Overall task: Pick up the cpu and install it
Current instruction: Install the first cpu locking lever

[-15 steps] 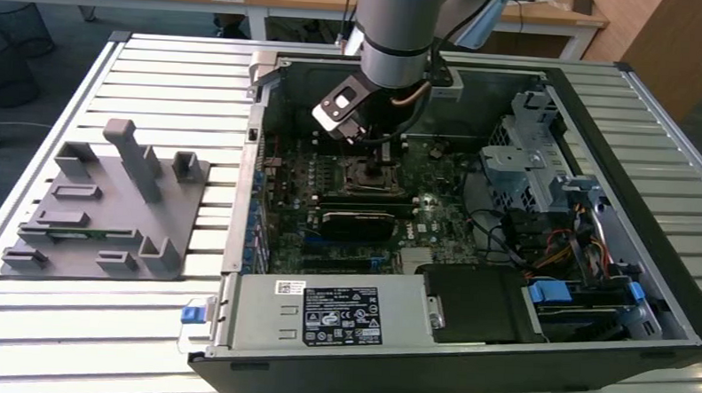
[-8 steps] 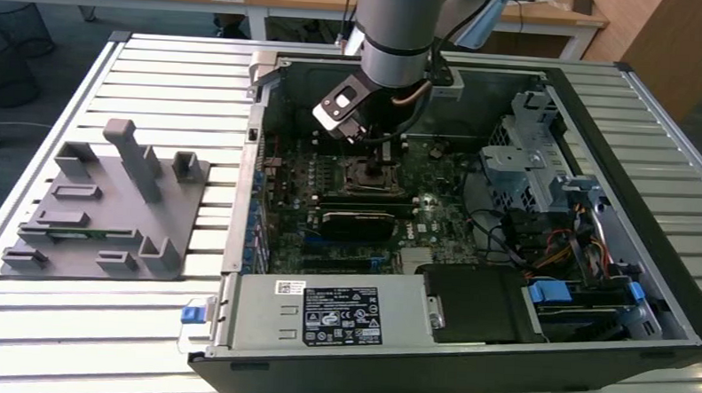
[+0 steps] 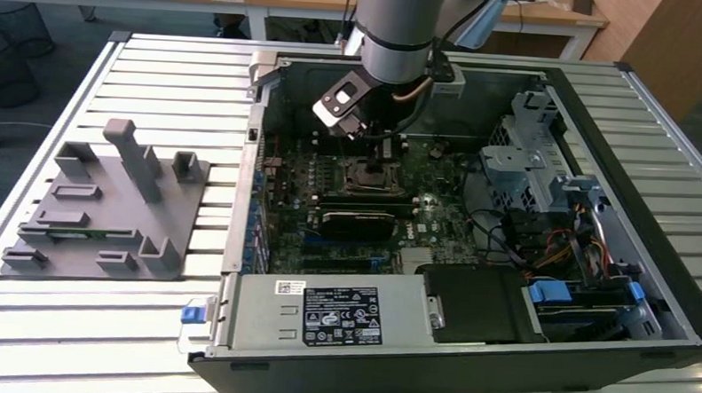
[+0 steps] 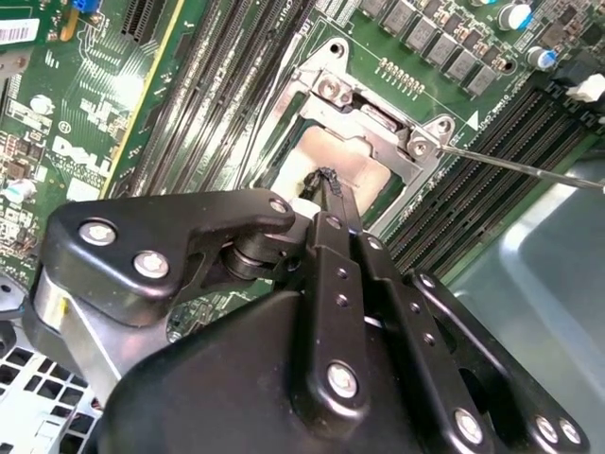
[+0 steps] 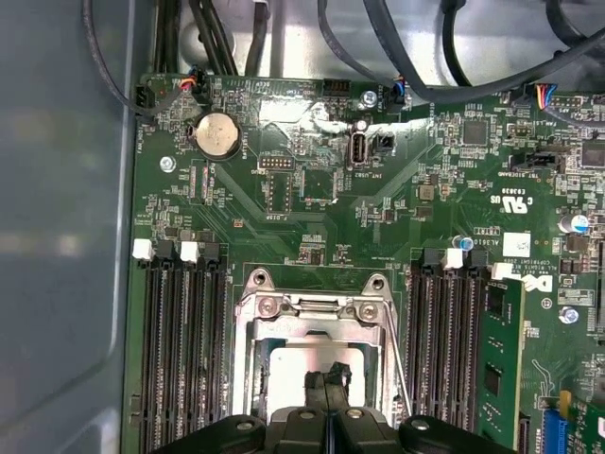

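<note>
Jaws closed together over the cpu [image 5: 286, 374] in the socket [image 5: 312, 305]; light, stiff, probably fragile: grip its edges.

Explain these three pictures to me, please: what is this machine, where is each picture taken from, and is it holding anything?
The machine is a robot arm with a two-fingered gripper at its end. The exterior view comes from a camera off the arm: it reaches into an open computer case lying on a slatted table, with a grey plastic fixture on the exterior view's left. Both wrist views come from cameras riding on the arm, looking past the gripper at the green motherboard. There the cpu, a shiny square chip, lies flat in its socket frame. The gripper is shut, its tips right over the chip; it grasps nothing, and I cannot tell whether it touches the chip.
</note>
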`<state>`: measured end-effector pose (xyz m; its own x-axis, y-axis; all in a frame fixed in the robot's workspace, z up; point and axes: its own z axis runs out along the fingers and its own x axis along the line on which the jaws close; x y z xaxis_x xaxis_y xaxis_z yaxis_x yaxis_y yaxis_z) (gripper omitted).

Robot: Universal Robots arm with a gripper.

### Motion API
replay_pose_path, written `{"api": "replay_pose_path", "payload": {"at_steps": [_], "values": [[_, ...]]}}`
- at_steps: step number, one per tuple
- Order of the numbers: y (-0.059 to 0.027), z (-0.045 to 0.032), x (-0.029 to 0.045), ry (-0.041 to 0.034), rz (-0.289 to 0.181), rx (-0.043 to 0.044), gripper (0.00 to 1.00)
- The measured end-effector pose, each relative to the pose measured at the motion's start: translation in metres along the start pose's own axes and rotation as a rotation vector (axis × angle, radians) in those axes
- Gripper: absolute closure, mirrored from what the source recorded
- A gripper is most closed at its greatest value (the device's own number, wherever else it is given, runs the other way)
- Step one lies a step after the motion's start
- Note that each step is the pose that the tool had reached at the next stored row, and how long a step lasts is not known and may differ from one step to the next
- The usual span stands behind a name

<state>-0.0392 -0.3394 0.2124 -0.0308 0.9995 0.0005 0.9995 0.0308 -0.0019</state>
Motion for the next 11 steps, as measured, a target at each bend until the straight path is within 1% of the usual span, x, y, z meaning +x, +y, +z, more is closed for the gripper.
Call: {"api": "replay_pose_path", "payload": {"at_steps": [11], "values": [[0.0,-0.008,0.0,-0.0001,0.0,0.0,0.89]]}}
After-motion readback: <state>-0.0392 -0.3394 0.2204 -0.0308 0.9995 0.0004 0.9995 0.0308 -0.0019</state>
